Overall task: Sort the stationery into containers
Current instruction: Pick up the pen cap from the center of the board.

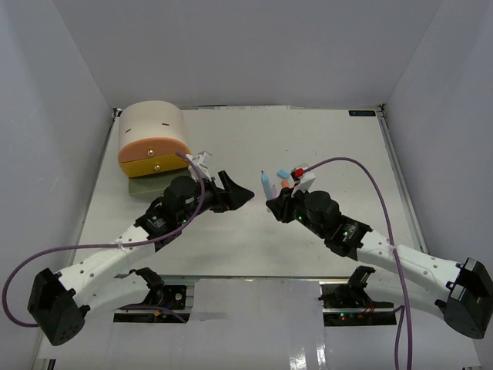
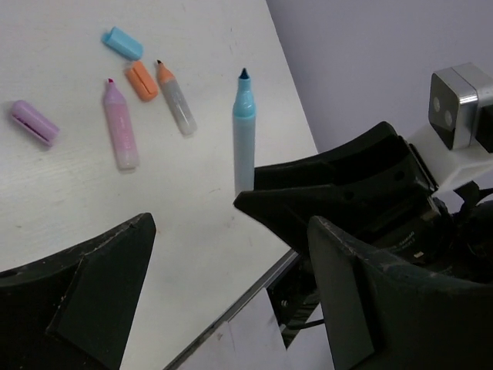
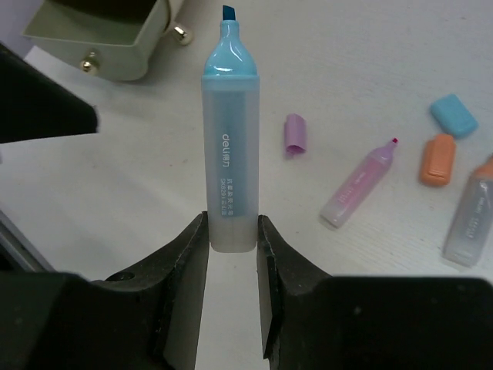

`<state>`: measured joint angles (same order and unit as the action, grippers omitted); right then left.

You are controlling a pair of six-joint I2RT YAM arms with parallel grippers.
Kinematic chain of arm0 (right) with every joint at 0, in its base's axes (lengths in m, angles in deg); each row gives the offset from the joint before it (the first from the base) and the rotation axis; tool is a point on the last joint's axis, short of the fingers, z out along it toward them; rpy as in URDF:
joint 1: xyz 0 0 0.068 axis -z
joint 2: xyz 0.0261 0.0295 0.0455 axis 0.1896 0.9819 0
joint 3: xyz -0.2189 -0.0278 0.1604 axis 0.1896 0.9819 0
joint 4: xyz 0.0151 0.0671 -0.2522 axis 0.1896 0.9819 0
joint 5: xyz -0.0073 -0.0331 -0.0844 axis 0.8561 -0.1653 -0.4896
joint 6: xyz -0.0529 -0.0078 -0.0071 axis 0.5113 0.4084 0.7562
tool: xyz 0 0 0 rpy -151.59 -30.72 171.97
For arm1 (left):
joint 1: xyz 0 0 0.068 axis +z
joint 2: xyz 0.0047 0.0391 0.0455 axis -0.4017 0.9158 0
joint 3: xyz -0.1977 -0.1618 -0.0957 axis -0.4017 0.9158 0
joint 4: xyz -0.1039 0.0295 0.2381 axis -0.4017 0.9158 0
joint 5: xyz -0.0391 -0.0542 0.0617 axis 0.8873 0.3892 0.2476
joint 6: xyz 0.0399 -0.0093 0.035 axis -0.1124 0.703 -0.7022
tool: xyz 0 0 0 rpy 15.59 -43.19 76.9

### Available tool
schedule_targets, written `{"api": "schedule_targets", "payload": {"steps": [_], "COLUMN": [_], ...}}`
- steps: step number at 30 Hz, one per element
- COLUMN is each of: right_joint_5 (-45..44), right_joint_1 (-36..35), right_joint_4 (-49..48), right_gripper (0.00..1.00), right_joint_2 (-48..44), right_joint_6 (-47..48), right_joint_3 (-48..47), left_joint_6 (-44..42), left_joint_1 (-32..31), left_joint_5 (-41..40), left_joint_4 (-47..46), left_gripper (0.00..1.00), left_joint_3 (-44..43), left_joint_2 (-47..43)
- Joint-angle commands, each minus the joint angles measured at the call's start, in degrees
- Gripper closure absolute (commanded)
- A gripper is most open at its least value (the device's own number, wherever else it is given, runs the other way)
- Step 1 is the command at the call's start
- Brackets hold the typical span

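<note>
My right gripper (image 3: 231, 235) is shut on the butt end of an uncapped blue highlighter (image 3: 229, 139), whose tip points towards the back of the table. In the top view the right gripper (image 1: 271, 202) holds the highlighter (image 1: 266, 185) at mid-table. My left gripper (image 1: 243, 194) is open and empty, just left of it. In the left wrist view the left gripper (image 2: 231, 285) faces the blue highlighter (image 2: 244, 131). On the table lie a pink highlighter (image 3: 360, 185), an orange highlighter (image 3: 470, 216), an orange cap (image 3: 437, 160), a blue cap (image 3: 454, 116) and a purple cap (image 3: 295, 134).
The beige cabinet (image 1: 154, 142) stands at the far left with peach and yellow drawer fronts. Its grey-green bottom drawer (image 3: 108, 38) is pulled open. Purple cables run from both arms. The table's near edge (image 2: 231, 316) lies well away from the left gripper.
</note>
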<state>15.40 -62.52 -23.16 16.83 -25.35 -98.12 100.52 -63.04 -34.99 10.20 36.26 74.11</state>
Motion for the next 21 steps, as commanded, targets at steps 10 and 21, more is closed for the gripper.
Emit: {"api": "schedule_targets", "payload": {"steps": [10,21], "right_joint_5": [-5.49,-6.99], "right_joint_1": [-6.24,-7.03], "right_joint_4": [-13.18,-13.63], "right_gripper": [0.82,0.83], "right_joint_2": [-2.93,-3.37], "right_joint_6": [-1.95,-3.71], "right_joint_3": [2.91,2.92], "left_joint_6": [1.14,-1.23], "left_joint_1": [-13.82,-18.56], "left_joint_5": [-26.22,-30.0], "left_joint_4": [-12.46,-19.13], "left_gripper": [0.23,0.35], "left_joint_3": [-5.57,-5.22], "left_joint_2": [10.77,16.22]}}
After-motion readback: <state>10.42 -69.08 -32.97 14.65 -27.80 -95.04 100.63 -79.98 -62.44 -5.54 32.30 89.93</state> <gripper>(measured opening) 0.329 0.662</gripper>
